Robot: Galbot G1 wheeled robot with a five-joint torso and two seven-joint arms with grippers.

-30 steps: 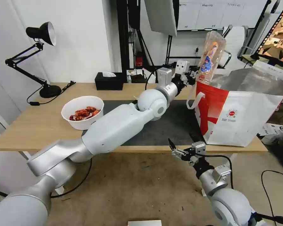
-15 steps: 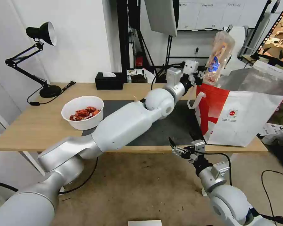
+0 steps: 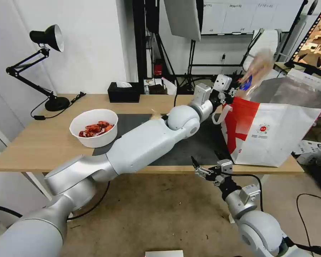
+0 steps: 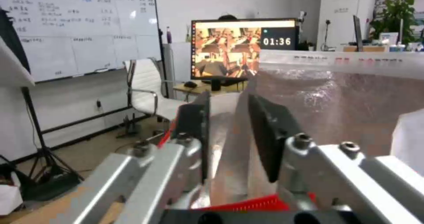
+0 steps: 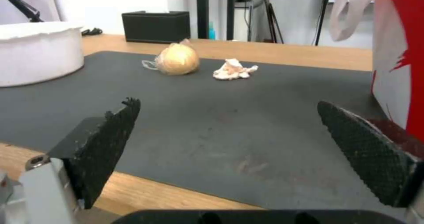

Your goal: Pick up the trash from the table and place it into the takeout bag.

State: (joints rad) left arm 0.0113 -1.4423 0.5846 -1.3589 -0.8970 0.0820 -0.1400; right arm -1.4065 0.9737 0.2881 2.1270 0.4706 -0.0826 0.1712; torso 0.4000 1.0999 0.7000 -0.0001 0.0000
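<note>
The table (image 3: 32,150) is a long light-wood top carrying a dark grey mat (image 3: 196,142); the takeout bag (image 3: 274,132) stands upright at the table's right end, its foil-lined mouth open, one white loop handle (image 3: 221,115) hanging over its near left side; the left arm reaches across the mat to the bag's upper left rim, where the left gripper (image 3: 236,91) is opening its jaws and letting go of the clear plastic box (image 3: 256,69), which is tilted up and to the right above the bag's mouth; in the left wrist view a narrow gap shows between the two dark pads; the white bowl (image 3: 93,127) of red crayfish shells rests on the table's left part, overlapping the mat's left edge; the black tissue box (image 3: 123,92) sits at the table's far edge, well apart from the bowl; the right gripper (image 3: 205,170) hangs just off the table's near edge, near the bag's lower left corner, jaws wide and holding nothing; the right wrist view shows the knotted beige bag (image 5: 177,59) and the crumpled tissue (image 5: 234,69) lying near each other on the mat's far part, apart and not touching.
</note>
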